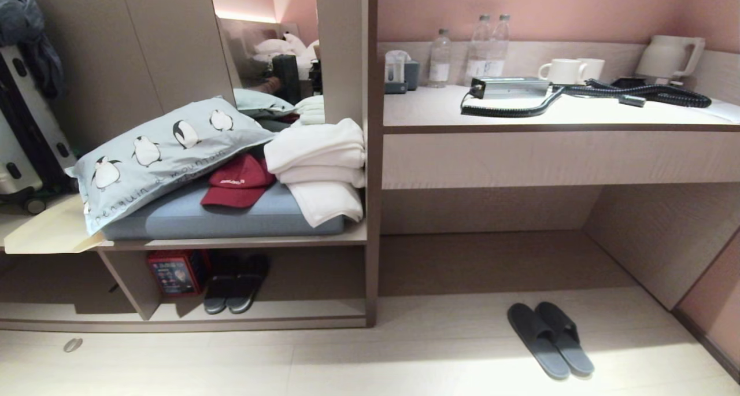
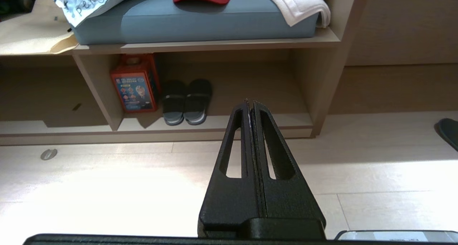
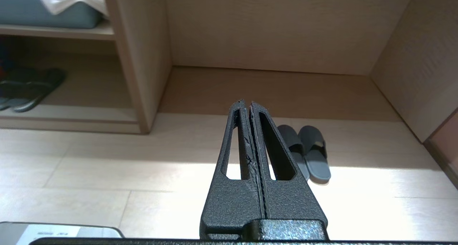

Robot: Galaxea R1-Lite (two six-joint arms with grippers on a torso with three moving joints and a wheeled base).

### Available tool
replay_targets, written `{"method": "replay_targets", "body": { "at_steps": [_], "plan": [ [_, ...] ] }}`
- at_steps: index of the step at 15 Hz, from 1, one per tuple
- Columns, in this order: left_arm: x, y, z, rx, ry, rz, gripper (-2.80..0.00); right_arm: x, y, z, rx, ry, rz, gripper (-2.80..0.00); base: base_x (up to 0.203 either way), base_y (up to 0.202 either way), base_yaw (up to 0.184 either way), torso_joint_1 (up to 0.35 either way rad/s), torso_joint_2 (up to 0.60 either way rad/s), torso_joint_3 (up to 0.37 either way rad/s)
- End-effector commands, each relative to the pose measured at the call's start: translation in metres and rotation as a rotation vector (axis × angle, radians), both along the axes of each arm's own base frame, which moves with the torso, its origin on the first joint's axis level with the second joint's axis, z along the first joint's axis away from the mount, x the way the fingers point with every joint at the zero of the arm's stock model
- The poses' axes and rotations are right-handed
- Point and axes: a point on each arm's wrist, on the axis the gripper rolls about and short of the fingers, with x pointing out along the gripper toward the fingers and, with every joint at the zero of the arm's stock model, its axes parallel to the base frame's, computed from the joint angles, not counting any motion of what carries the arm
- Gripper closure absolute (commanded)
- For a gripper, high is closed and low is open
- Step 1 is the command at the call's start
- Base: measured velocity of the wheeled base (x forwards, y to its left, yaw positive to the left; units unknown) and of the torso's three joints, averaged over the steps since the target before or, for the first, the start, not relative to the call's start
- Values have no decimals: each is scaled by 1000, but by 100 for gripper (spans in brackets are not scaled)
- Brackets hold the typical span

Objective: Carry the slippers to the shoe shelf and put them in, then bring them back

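Head view shows the slippers (image 1: 550, 338), two of them, side by side on the floor (image 1: 370, 361) in front of the desk (image 1: 555, 118). They touch each other and point in under the desk. Nothing holds them now.

I think I am at the very end: the slippers have been brought back and set down. My left gripper (image 2: 250, 102) hangs above the floor with its fingers pressed together and nothing in it. My right gripper (image 3: 246, 102) is the same, fingers together, nothing held, and the slippers sit just past its tips. So my next move is to back away and leave the slippers on the floor. They are soft and flat, so I would guess I had to grab the toe band.

The shelf (image 1: 254, 318) is the low cubby to the left of the desk. One black pair (image 1: 234, 285), so two more shoes, already sits in it beside one red box (image 1: 173, 271). On the desk I count three bottles (image 1: 480, 52), two cups (image 1: 569, 70) and one kettle (image 1: 670, 56).
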Motion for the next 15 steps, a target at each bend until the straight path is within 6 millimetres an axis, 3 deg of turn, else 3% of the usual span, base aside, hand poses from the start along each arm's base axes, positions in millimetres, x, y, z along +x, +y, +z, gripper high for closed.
{"method": "replay_targets", "body": {
  "at_steps": [1, 15],
  "plan": [
    [0, 0, 0, -2, 2, 1, 0, 0, 0, 0, 0, 0, 0, 0, -153, 3, 1, 2, -2, 6],
    [0, 0, 0, 0, 2, 1, 0, 0, 0, 0, 0, 0, 0, 0, -195, 0, 2, 0, 2, 2]
  ]
}}
